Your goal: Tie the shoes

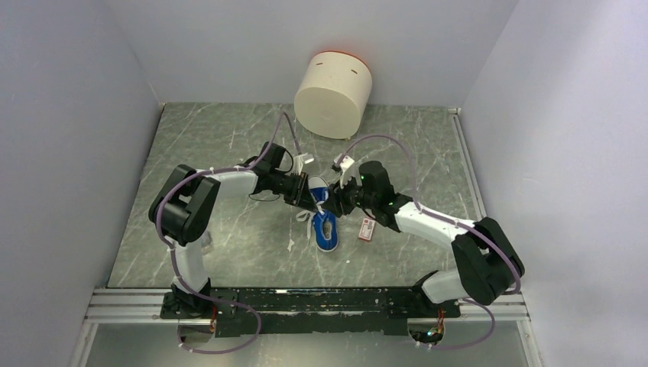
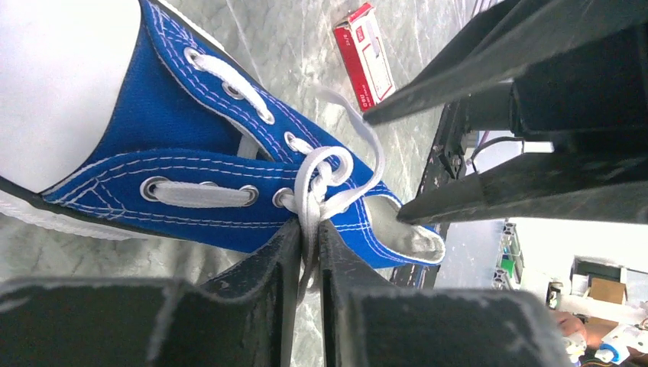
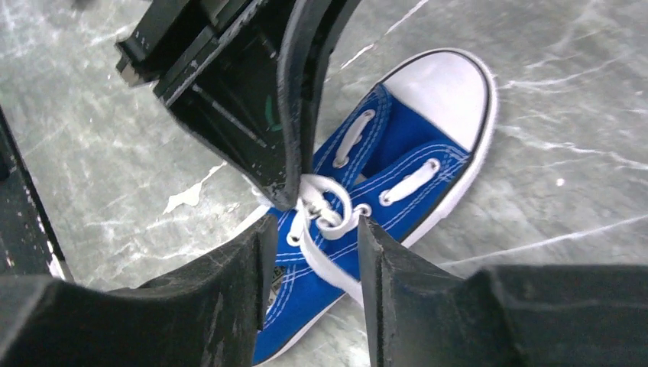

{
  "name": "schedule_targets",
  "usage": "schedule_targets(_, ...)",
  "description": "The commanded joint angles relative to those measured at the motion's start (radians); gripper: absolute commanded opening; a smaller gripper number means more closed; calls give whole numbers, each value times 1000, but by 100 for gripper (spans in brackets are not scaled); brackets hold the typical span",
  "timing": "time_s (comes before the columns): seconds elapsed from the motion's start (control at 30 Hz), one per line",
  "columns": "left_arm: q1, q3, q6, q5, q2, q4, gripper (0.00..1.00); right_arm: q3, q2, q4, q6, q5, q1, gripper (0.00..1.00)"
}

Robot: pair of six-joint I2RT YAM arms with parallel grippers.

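The blue canvas shoe (image 1: 325,227) lies on the marble table between both arms, its white toe cap pointing away. In the left wrist view the shoe (image 2: 191,130) fills the frame, and my left gripper (image 2: 309,231) is shut on a white lace strand (image 2: 309,200) just below the knot at the top eyelets. My right gripper (image 3: 315,226) hovers over the shoe (image 3: 397,153) from the other side. Its jaws are open, and a loose lace strand (image 3: 330,264) runs between them untouched. The left gripper's finger (image 3: 294,99) hangs just above the knot (image 3: 327,200).
A small red-and-white packet (image 1: 367,228) lies just right of the shoe, under the right arm. A cream cylinder (image 1: 333,93) lies tipped at the back of the table. Grey walls close in the left, right and back sides.
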Motion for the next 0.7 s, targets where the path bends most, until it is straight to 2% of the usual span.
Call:
schedule_targets(0.0, -6, 41, 23, 2, 22, -10, 18, 66, 3, -55, 45, -3, -46, 47)
schedule_targets(0.17, -7, 48, 27, 8, 24, -15, 15, 157, 110, -85, 59, -62, -64, 42)
schedule_targets(0.43, -7, 46, 23, 23, 22, -9, 15, 219, 225, -127, 79, -96, -64, 40)
schedule_targets(0.67, -7, 47, 33, 23, 22, -24, 15, 233, 244, -192, 27, -97, -63, 28)
